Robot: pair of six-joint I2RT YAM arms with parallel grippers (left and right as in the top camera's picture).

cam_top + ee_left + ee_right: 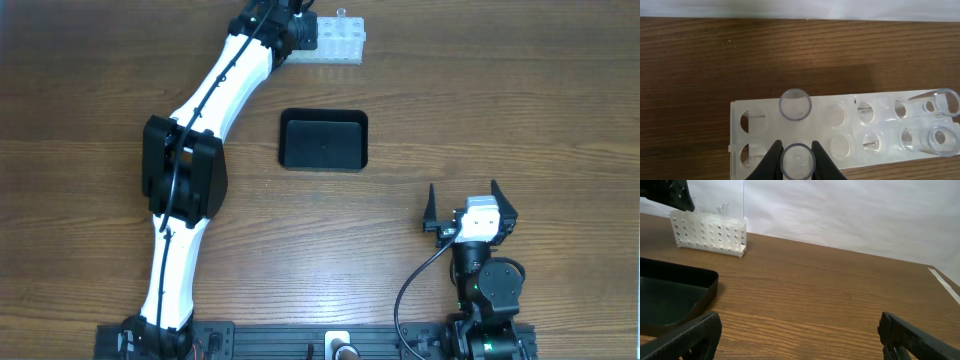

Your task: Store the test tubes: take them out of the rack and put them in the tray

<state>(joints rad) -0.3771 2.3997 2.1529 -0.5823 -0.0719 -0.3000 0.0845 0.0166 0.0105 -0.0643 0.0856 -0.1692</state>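
Note:
A clear plastic test tube rack (338, 42) stands at the far edge of the table, also seen close up as the rack (850, 132). My left gripper (797, 162) is above it, its two black fingers (774, 159) pressed to either side of a clear test tube (798, 161) that stands in the near row. A second tube (795, 104) stands in the row behind, and two more tubes (942, 140) lean at the rack's other end. The black tray (323, 140) lies empty mid-table. My right gripper (468, 208) rests open near its base, holding nothing.
The right wrist view looks across bare wood to the tray (670, 297) and the rack (707, 232) beyond it, with a white wall behind. The left arm's white links (200, 120) stretch diagonally over the table's left half.

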